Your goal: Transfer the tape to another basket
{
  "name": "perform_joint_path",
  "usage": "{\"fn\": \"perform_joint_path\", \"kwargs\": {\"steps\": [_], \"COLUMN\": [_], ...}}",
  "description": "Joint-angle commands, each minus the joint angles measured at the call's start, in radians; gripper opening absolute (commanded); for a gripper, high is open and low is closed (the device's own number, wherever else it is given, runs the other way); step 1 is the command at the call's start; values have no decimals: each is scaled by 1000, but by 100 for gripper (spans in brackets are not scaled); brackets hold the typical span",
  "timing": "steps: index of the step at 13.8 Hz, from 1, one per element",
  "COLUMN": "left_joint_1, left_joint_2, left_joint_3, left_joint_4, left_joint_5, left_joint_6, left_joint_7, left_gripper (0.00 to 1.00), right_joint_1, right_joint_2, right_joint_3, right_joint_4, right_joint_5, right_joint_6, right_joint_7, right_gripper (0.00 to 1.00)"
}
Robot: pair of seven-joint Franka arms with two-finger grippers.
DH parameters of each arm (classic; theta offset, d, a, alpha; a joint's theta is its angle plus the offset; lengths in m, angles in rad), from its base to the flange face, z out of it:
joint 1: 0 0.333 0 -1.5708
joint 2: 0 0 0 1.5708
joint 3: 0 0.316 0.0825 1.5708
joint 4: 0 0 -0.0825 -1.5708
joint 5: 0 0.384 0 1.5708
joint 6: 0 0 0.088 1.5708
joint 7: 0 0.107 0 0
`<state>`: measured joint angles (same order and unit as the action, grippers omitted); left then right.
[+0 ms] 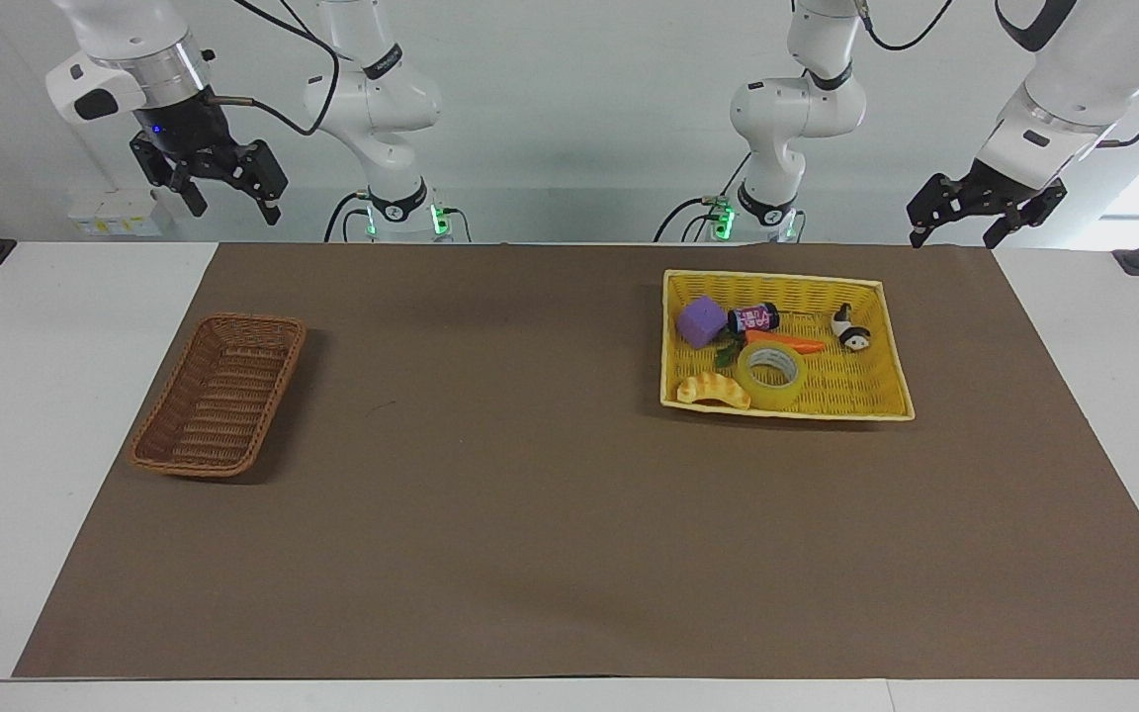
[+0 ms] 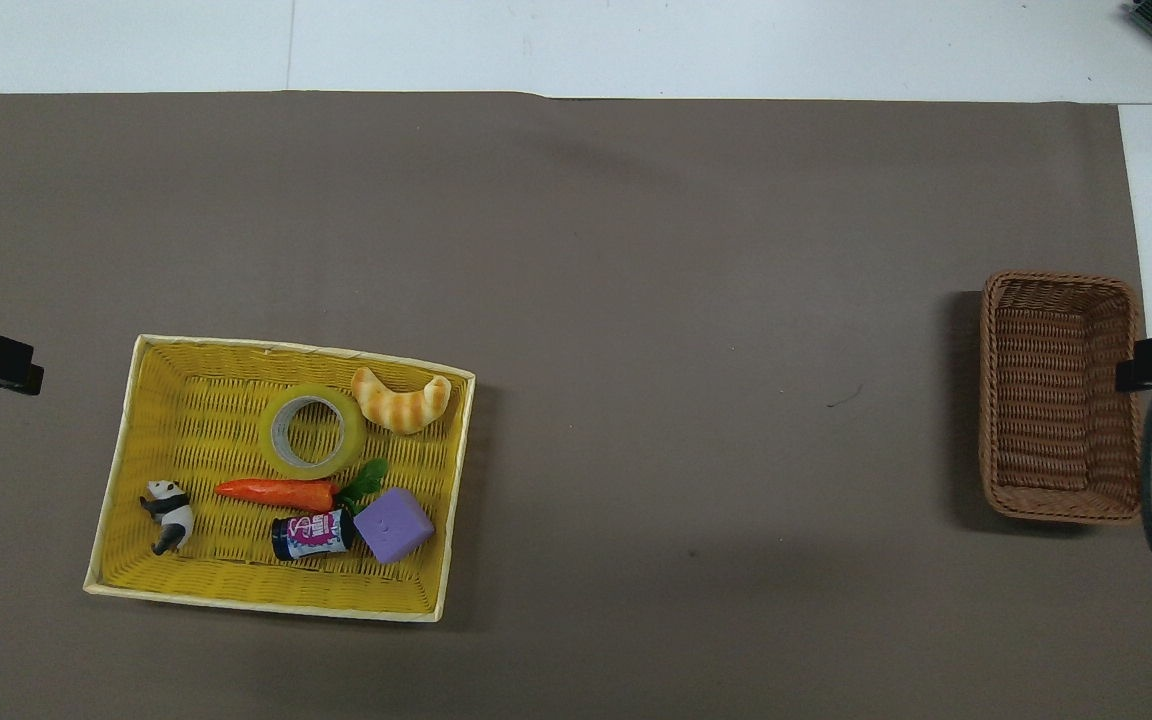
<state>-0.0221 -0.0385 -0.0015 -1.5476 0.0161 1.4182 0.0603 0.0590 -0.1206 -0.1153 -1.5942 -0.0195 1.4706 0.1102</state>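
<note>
While both arms wait raised near their bases, you see the left gripper [image 1: 960,225] and the right gripper [image 1: 223,198] with jaws spread apart and holding nothing. Your tape [image 1: 770,366], a translucent yellow ring with a pale core, lies flat in the yellow basket [image 1: 891,346], a wide woven tray, touching the ribbed croissant toy [image 1: 714,391] and just beside the smooth carrot [image 1: 787,343]. The brown wicker basket [image 1: 219,394], narrow with slanted sides, stands on the matte brown cover [image 1: 530,494] of the bench, toward the right arm's end.
</note>
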Motion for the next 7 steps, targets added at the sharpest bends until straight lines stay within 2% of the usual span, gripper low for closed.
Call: {"fn": "perform_joint_path", "kwargs": {"steps": [1, 7], "left_joint_1": [-7, -13], "left_joint_2": [-11, -11], "left_joint_3": [6, 6], "left_joint_4": [-3, -3], "left_joint_5": [12, 12], "left_joint_6": [-10, -8], "left_joint_7": [0, 6], "left_gripper": [100, 100], "right_joint_1": [-4, -2], "right_joint_2": [-17, -19], "right_joint_3": [3, 6], "right_joint_4": [-21, -21], "right_joint_5": [-2, -2], "right_joint_6": [10, 10], "right_joint_7": [-9, -9], "right_gripper": [100, 100]}}
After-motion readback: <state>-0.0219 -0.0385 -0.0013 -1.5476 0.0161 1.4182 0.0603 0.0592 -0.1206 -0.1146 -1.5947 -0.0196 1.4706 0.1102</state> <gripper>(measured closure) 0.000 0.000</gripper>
